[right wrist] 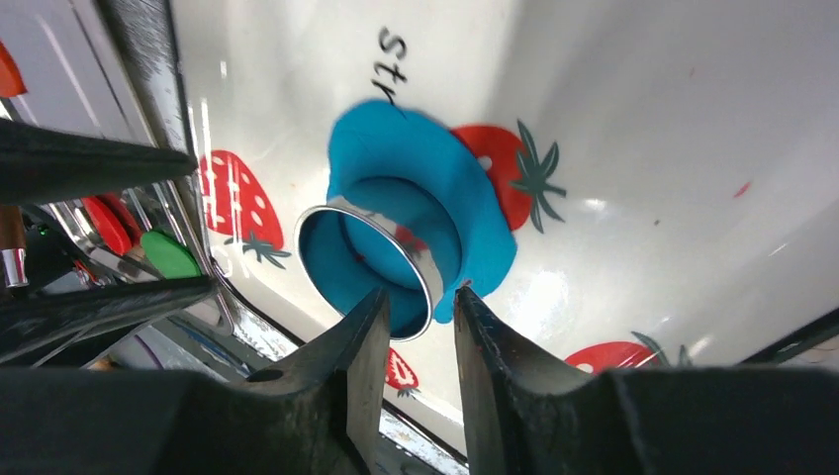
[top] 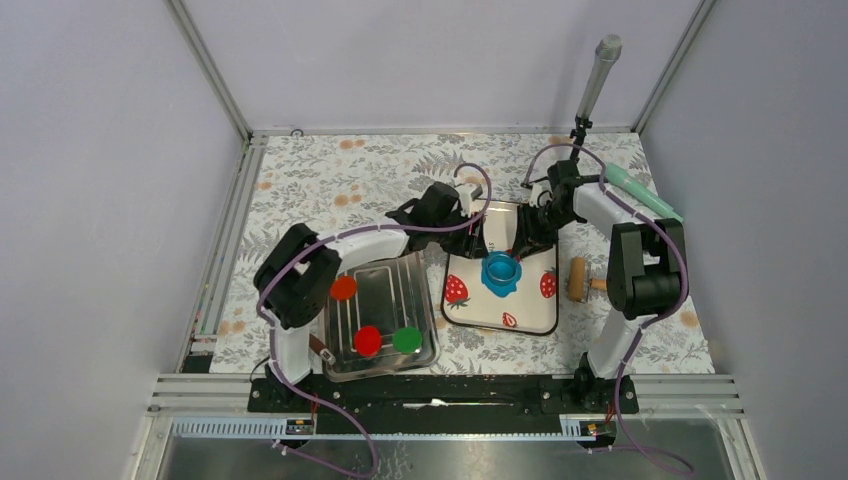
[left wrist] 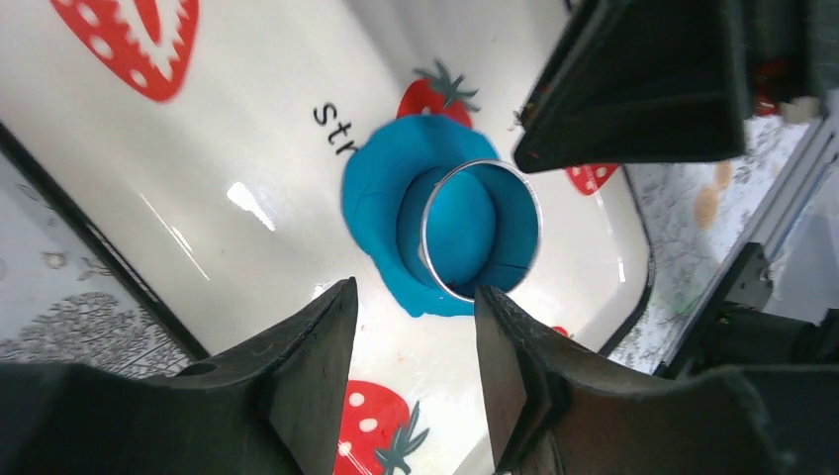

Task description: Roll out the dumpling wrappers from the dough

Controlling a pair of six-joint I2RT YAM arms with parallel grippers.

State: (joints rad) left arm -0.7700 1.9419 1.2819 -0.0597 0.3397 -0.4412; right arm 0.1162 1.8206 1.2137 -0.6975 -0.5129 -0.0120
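Left gripper (left wrist: 416,297) hangs over the strawberry tray (top: 470,312) with its jaws parted and nothing between them. My right gripper (right wrist: 420,295) is also unclenched, its gap narrower and empty. Its tips sit very near the ring cutter (right wrist: 411,252); I can't say from the wrist view whether they touch the metal.

The dough (top: 500,272) lies around the middle of the tray, directly beneath both grippers. It is a bright blue patch, flattened with a ragged, lobed outline, and it overlaps one printed strawberry. The ring cutter stands in it, and the dough lies flat around the ring's base.

I judge the dough to be soft, light and easily marked. A pinch from the fingers would dent or tear it, and it looks likely to cling to the glossy tray. I'd take hold of the stiff metal ring by its rim, not the clay, and do any further flattening with the rolling pin (top: 577,279) lying just right of the tray.
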